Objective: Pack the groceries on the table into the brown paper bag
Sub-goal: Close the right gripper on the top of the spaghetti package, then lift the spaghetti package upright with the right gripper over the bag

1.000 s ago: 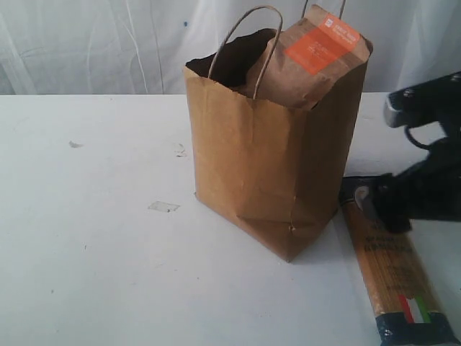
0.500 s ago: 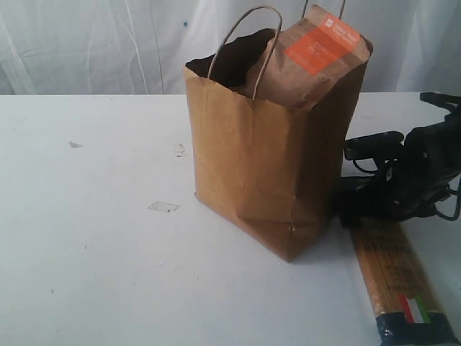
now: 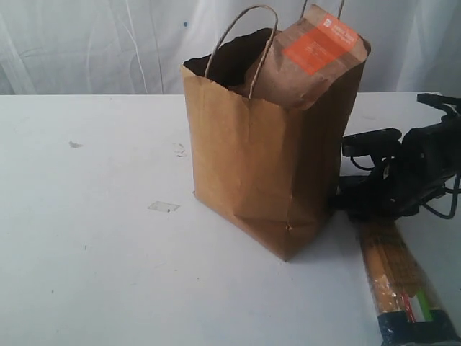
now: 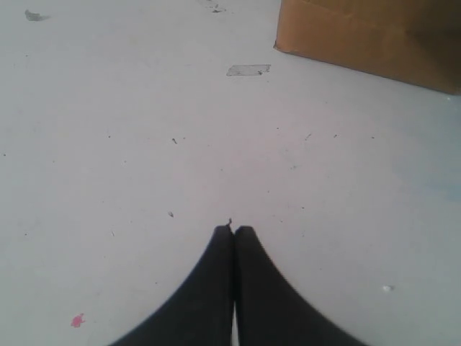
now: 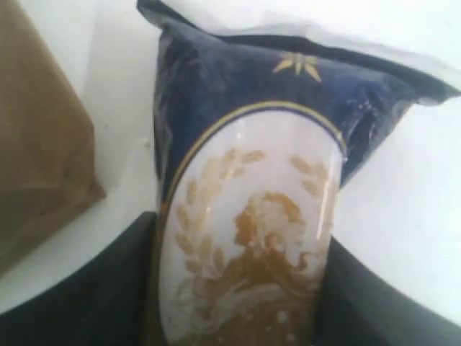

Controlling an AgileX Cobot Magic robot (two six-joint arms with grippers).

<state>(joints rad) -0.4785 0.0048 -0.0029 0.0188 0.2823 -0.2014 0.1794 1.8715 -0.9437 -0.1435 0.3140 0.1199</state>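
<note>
The right hand [image 3: 356, 204] clasps the spaghetti packet [image 3: 400, 281] lying on the surface [image 3: 94, 238] beside the paper bag [image 3: 252, 166]; the left hand [image 4: 233, 229] hangs pinched together over it

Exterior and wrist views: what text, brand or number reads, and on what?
None legible.
Orange label of the brown pouch: white print, too small.
Dark print on the spaghetti packet: blurred; green-white-red stripes, no words.
Right wrist view, same packet: gold star and wreathed crest, no lettering.

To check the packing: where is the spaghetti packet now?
In the exterior view the spaghetti packet lies flat on the table at the lower right, beside the paper bag, its far end between the right gripper's jaws.
</note>
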